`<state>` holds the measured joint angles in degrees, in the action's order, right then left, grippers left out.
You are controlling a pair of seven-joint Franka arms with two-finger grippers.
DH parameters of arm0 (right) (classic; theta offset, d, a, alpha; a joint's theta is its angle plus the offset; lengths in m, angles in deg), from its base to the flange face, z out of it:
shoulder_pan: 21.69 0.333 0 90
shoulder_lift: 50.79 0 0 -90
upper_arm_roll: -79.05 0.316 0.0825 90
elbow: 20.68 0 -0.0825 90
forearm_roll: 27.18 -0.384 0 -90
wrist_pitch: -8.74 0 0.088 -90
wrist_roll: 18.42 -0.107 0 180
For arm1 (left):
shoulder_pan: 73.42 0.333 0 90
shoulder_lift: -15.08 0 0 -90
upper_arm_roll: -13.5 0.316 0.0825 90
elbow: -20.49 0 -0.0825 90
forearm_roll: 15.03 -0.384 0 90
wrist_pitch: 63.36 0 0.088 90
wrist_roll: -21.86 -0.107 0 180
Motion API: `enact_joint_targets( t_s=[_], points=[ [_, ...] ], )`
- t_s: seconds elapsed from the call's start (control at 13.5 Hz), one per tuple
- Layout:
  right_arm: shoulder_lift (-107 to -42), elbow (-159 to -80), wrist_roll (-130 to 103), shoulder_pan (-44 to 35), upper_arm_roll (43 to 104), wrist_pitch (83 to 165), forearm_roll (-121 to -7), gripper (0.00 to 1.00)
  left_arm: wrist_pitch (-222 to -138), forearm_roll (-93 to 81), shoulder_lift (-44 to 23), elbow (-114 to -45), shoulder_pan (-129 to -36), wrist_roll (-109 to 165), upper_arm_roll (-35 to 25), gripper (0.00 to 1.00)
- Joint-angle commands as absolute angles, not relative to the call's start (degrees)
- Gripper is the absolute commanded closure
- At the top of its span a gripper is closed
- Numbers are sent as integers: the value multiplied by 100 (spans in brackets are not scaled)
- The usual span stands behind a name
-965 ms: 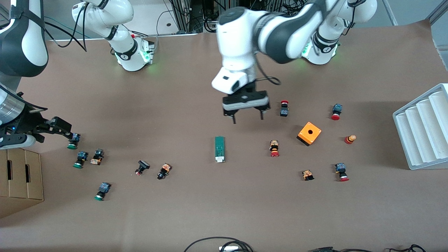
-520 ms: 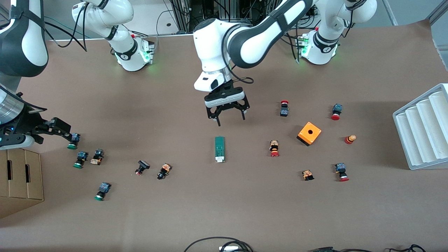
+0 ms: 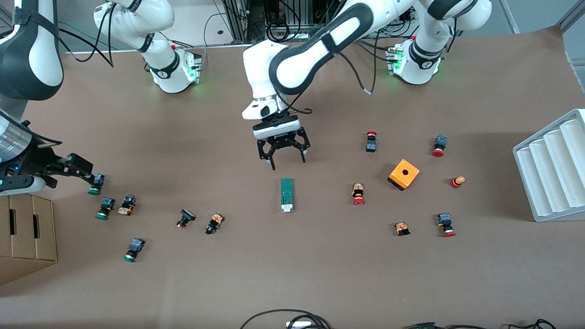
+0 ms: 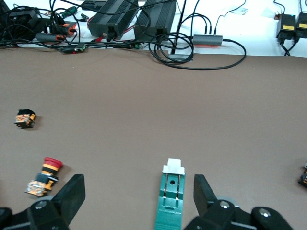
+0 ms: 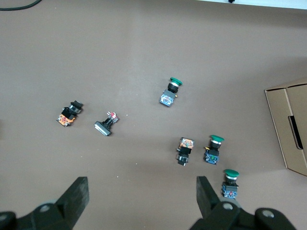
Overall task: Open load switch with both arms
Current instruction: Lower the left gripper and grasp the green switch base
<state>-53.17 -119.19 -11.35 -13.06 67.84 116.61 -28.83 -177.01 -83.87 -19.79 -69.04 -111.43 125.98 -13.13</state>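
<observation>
The load switch lies flat mid-table, a slim dark-green bar whose white block points toward the front camera. My left gripper hangs open over the bare table at the switch's green end. In the left wrist view the load switch shows between the fingers of the left gripper, close to one finger and untouched. My right gripper waits open at the right arm's end of the table, above a green-capped button. The right wrist view shows nothing between the fingers of the right gripper.
An orange cube with a hole and several red-capped buttons lie toward the left arm's end. A white ridged tray stands at that edge. Green-capped buttons and a cardboard box are at the right arm's end. Cables lie along the near edge.
The left arm has swung toward the right arm's end and come lower, bringing its open gripper to the switch's green end. The right arm has not moved.
</observation>
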Motion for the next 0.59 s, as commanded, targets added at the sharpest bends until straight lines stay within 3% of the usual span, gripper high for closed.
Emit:
enact_joint_targets(
  t_s=[0.0, 0.52],
  points=[
    [-5378, -11798, -1103, -1281, 6789, 11676, -2797, 0, -17666, -9033, -2218, -6836, -11289, 13205, -1313, 0],
    [-5378, -11798, -1095, -1281, 6789, 11667, -2806, 0, -17411, -10475, -2868, -6846, -11561, 15245, -1313, 0]
  ],
)
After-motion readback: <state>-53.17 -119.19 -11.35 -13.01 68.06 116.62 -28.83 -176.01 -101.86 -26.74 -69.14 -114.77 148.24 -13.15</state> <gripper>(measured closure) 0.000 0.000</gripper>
